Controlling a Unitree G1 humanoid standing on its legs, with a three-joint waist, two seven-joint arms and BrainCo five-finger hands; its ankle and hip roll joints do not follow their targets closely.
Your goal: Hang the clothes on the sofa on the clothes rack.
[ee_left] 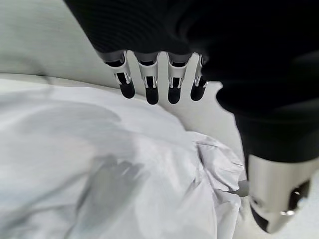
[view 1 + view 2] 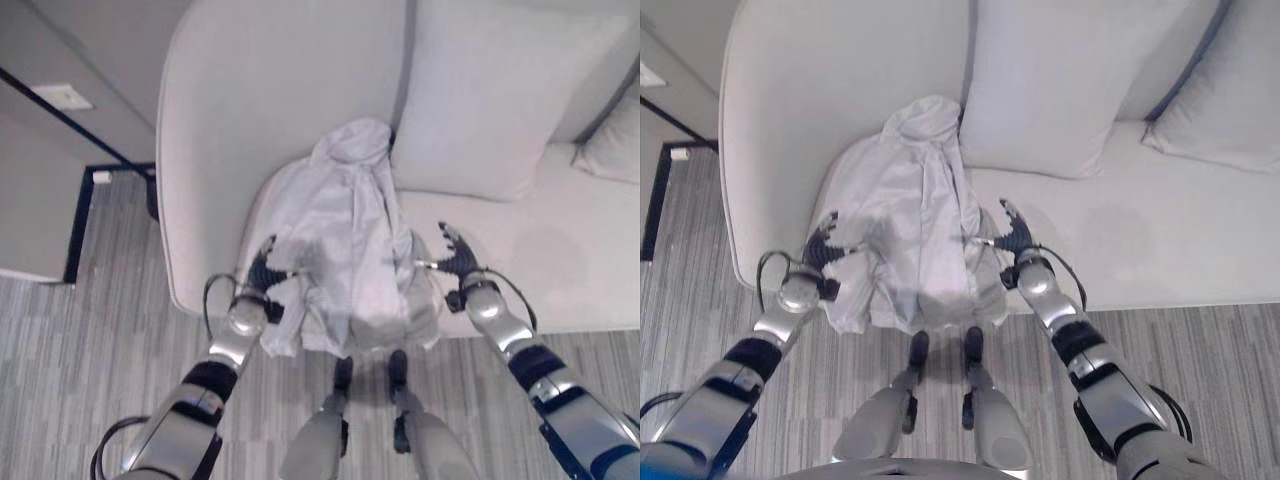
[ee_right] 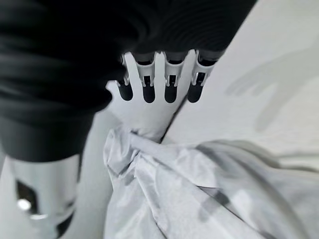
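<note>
The left hand (image 2: 262,268) and right hand (image 2: 452,255) hover low over the front of the sofa (image 2: 250,90), fingers (image 1: 151,88) straight and spread, holding nothing. Between them lies the pale grey garment (image 2: 345,240), draped down the seat with its hooded top against the backrest and its lower edge hanging over the front of the seat. The left hand sits over the garment's sleeve side; the right hand is just beside its other edge, above bare cushion. A large pillow (image 2: 500,90) leans against the backrest beside the garment, and a second pillow (image 2: 1230,90) is cut off at the edge. A dark-framed piece of furniture (image 2: 80,190) stands on the striped floor (image 2: 100,340) beside the sofa, too cropped to identify.
</note>
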